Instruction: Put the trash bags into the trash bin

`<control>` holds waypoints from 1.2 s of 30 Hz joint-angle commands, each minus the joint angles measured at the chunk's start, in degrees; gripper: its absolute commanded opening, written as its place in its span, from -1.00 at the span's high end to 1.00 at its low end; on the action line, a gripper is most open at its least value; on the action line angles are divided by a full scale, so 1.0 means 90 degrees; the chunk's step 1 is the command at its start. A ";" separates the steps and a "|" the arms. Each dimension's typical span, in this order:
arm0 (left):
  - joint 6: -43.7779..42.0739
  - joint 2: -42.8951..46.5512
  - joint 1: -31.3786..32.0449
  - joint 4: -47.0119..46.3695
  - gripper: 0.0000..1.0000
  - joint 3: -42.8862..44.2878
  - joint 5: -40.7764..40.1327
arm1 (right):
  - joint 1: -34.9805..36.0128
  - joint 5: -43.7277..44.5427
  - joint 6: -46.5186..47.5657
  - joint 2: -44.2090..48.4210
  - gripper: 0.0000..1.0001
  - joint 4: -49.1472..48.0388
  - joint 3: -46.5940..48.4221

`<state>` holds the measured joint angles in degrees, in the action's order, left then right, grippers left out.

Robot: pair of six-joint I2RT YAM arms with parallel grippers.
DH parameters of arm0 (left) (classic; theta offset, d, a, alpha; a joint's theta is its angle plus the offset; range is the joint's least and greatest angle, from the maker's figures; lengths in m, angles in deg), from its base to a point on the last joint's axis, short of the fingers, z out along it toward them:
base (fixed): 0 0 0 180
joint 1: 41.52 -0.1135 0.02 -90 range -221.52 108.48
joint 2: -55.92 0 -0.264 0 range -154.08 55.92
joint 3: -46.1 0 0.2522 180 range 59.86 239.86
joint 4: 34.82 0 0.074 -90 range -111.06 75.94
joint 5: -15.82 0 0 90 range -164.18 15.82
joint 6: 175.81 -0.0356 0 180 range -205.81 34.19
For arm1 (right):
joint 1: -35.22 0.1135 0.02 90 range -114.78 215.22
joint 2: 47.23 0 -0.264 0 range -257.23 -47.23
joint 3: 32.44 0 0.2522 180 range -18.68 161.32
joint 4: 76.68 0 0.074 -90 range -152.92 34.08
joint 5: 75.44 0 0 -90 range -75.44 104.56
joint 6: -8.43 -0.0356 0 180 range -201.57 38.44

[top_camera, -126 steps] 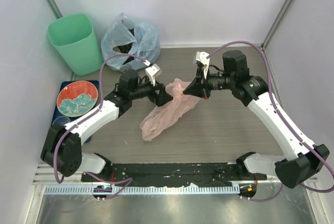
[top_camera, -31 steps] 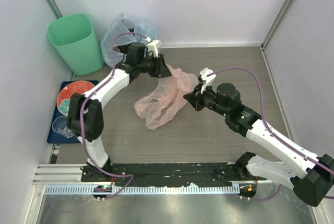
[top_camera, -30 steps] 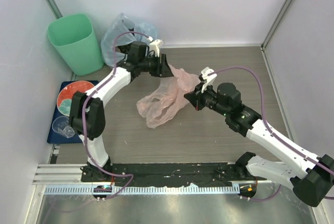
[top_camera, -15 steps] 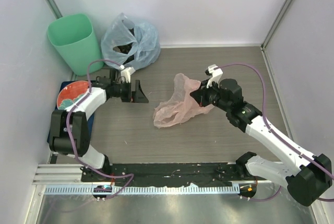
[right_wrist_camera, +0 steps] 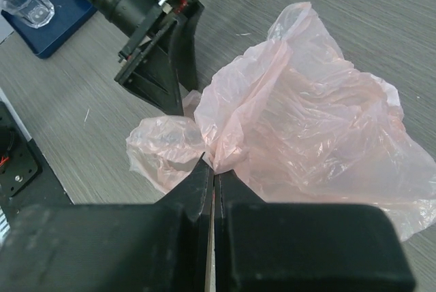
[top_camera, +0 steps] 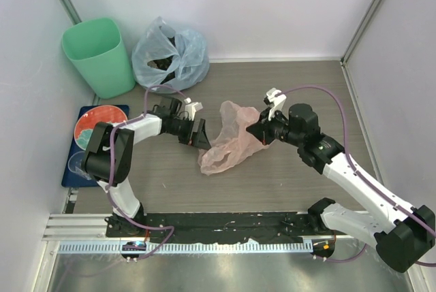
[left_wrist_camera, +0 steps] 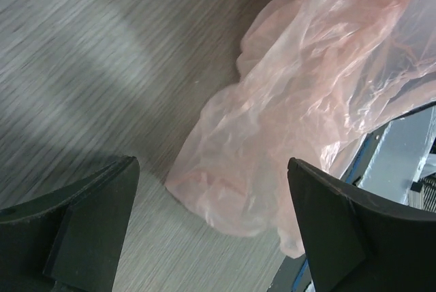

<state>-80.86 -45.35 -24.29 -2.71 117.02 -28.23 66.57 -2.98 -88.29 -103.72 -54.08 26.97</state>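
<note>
Swinging back, overhead, the left gripper (top_camera: 199, 133) rejoins the thin pale-pink plastic bag (top_camera: 231, 143) mid-table, well apart from the mint-green plastic bin (top_camera: 95, 54); left wrist, jaws gaping at its edge; right wrist, right gripper (right_wrist_camera: 212, 169) stays pinched on a fold, so a regrasp looks next

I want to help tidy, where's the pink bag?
In the top view, the pink bag sits mid-table, pinched by the right tool, with the open left tool beside it.

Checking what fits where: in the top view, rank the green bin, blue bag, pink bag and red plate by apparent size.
1. Mint-green bin and pale-blue bag: about alike, can't rank.
2. Pink bag: crumpled, slightly smaller.
3. Red patterned plate: smallest.
</note>
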 commanded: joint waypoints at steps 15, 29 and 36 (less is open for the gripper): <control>0.1051 0.0363 0.0185 -0.1843 -0.73 -0.0911 0.0870 | -0.0017 0.0152 0.0376 0.0193 0.98 -0.0094 0.1188; 0.2105 0.0647 0.0262 -0.2965 -0.81 -0.1576 0.1027 | -0.0066 0.0562 0.0191 0.0154 0.99 -0.0142 0.1324; 0.2740 0.0326 0.0673 -0.3757 -0.80 -0.1606 0.0647 | -0.0115 0.0562 0.0004 0.0066 0.99 -0.0279 0.1412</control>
<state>-60.58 -40.41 -19.92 -29.40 102.77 -20.69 66.07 1.29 -86.69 -103.00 -53.47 36.56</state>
